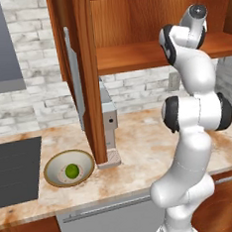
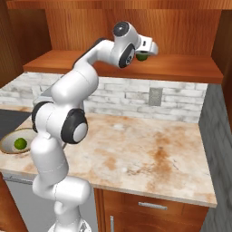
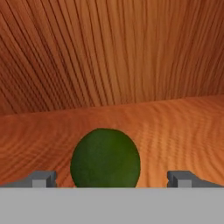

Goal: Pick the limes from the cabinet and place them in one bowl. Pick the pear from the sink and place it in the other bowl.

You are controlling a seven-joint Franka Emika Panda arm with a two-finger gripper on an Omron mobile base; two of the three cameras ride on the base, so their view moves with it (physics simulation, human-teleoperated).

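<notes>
My claw stands spread wide and grips nothing, its tips either side of a lime on the cabinet shelf. I judge the lime light, firm and smooth, likely to roll, so I'd pinch across its widest middle. Another lime sits in the cream bowl on the table. I read no writing anywhere.

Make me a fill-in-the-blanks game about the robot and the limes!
1. One lime already lies in the cream ____.
2. Another lime sits on the wooden shelf between the gripper's two ____.
3. The gripper is ____, not squeezing the lime yet.

Missing words: bowl; fingertips; open
</notes>
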